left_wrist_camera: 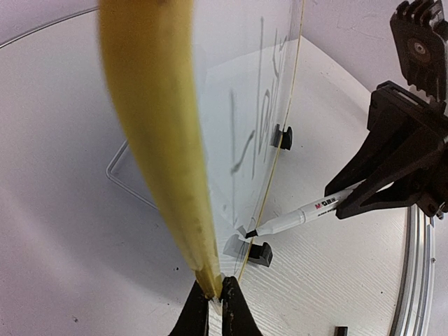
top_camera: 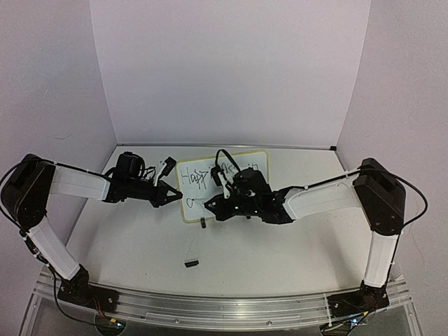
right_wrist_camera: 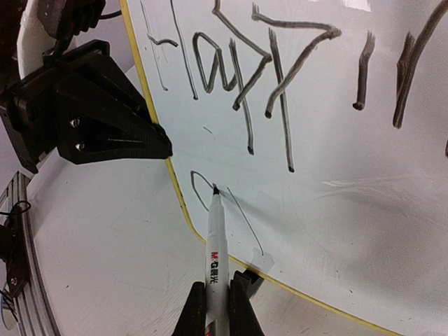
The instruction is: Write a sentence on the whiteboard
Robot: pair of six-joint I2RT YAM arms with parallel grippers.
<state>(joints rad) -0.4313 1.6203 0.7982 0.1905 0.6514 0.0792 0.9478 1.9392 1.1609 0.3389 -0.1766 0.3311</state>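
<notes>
Clamping my left fingers (left_wrist_camera: 190,318) on small yellow-rimmed whiteboard (right_wrist_camera: 336,182), 9 o'clock edge | my right fingers (right_wrist_camera: 190,316) grip white marker pen (right_wrist_camera: 215,241)

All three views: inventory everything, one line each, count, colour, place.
whiteboard: 1, white with pale yellow rim, mid-table, standing upright.
sentence: 1, black marker writing, on the board; top line written, second line barely begun.
clip feet: 2, black, on the board's bottom edge.
marker: 1, white barrel with black tip, tip on the board at the second line.
small black piece: 1, black, loose on the table nearer the bases; possibly a cap.
table: 1, white.
left end effector: 1, black, shut on the whiteboard's rim.
right end effector: 1, black, shut on the marker.
</notes>
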